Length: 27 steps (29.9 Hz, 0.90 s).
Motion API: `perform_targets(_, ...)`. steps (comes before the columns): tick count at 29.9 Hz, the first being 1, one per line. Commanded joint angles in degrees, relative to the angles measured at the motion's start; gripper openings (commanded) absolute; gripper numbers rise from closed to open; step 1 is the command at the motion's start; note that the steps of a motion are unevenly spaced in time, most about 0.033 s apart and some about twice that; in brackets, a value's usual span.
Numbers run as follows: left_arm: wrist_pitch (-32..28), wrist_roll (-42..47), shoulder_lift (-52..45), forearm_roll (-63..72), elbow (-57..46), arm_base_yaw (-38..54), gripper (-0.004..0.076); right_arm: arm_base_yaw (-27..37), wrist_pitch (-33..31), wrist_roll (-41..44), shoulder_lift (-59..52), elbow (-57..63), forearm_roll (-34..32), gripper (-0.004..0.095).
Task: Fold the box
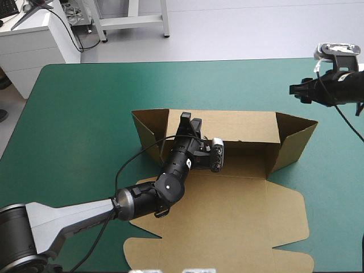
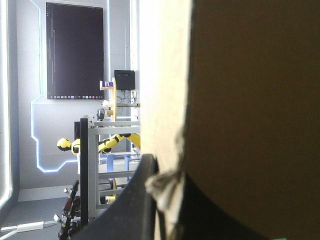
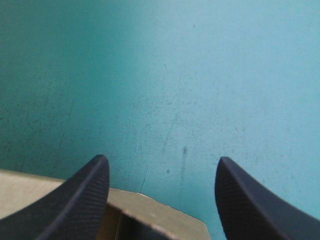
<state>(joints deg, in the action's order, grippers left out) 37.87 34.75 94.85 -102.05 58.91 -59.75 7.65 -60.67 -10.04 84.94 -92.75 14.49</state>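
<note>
While the left fingers point(image 1: 186, 121) pinch the far wall of the box point(image 1: 244, 222), its right end lies beneath the spread, empty right fingers point(image 1: 296, 89).

Robotics lab: teal-green worktable point(image 1: 79, 114)

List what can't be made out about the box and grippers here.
- High view: the left gripper and its arm cover part of the box floor.
- Left wrist view: the clamped box wall fills the right half of the frame, hiding the box's inside and the table.
- Right wrist view: only a box corner shows under the open right gripper; the rest is cut off.
</note>
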Motion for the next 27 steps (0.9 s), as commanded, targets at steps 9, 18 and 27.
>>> perform_targets(9,-2.8,1.3,-0.8,4.5,-0.6,-0.3,-0.0008,0.2,-2.2,-2.2,7.3,-2.4,0.2,0.0577)
perform_targets(18,-2.1,1.4,-0.8,5.3,-0.6,-0.3,-0.0008,0.4,-0.8,-6.9,2.5,8.2,1.7,0.0577)
perform_targets(27,-1.9,1.4,-0.8,5.4,-0.6,-0.3,-0.0008,0.4,4.0,-13.9,-9.4,22.5,3.8,0.0577)
